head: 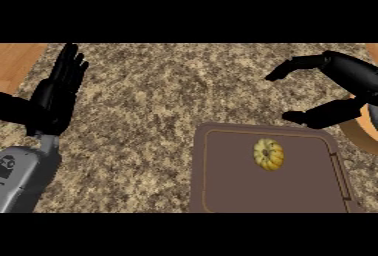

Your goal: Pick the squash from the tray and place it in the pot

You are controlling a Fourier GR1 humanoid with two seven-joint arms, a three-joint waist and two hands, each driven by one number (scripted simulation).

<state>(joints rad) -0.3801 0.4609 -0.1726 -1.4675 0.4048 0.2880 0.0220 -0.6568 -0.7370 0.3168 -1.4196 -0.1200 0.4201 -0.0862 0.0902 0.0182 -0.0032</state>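
Right now the squash [269, 154] sits on the brown tray [221, 190], toward the middle of its far part, untouched. Above it the right hand [339, 75] hovers open, fingers and thumb spread wide, holding nothing. Over at the left edge, the left hand [57, 90] rests open, fingers up. That squash looks small, ribbed and hard, probably light and prone to rolling, so pinching across its middle seems best. Only a pot [359, 131] rim shows at right.

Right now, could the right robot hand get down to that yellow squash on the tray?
Probably yes: the right robot hand hangs open just beyond the tray, and nothing covers the squash or lies between them.
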